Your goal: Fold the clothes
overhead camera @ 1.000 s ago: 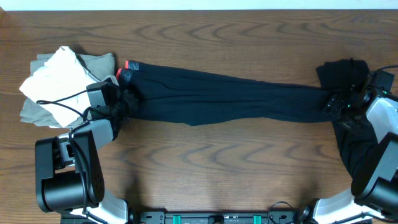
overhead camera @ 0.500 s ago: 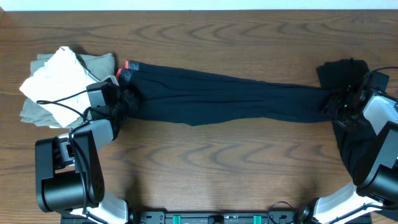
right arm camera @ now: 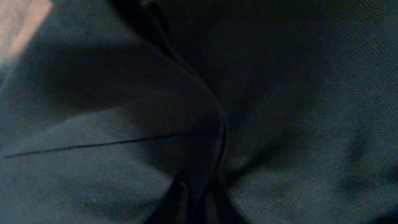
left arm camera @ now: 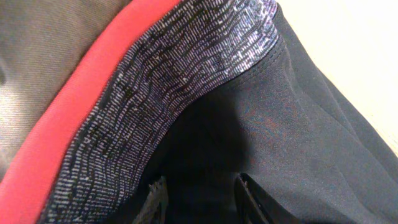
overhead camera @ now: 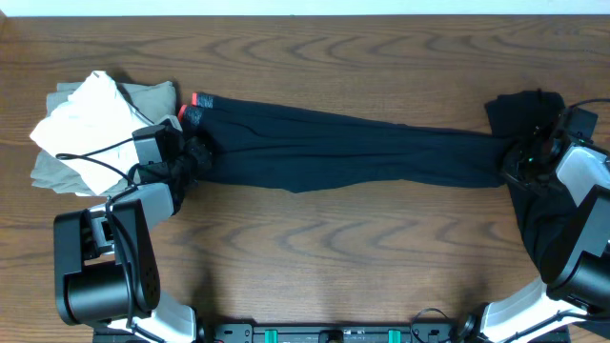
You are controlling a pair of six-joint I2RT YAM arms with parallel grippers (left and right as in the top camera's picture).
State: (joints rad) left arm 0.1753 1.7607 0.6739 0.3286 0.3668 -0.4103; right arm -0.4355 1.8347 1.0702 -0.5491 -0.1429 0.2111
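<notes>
Black and soft, the pants lay stretched out nearly straight across the wooden surface, waist at the left and leg ends at the right. The cloth was matte and gently rippled along its length, widest toward the waist and narrowing toward the far end. At the waist a strip of coral-red lining showed at the upper edge. In the left wrist view that lining ran as a bright band beside a woven strip flecked in silver-grey and black, with plain black fabric below it.

The left gripper sat at the waist, where the cloth bunched around it. Its jaws stood part open at the pants, and in its own camera the two fingertips stood with dark fabric filling the space between them.

The right gripper sat at the leg ends. Its jaws were clenched tight on the pants, and the right wrist view showed only dark cloth, its creases and one thin seam line running down into the pinch.

Just beyond that end lay a plain black piece, crumpled, touching the leg ends and running down under the right arm.

Near the left arm, just beside the waist, rested a loose pile of white and khaki garments.
</notes>
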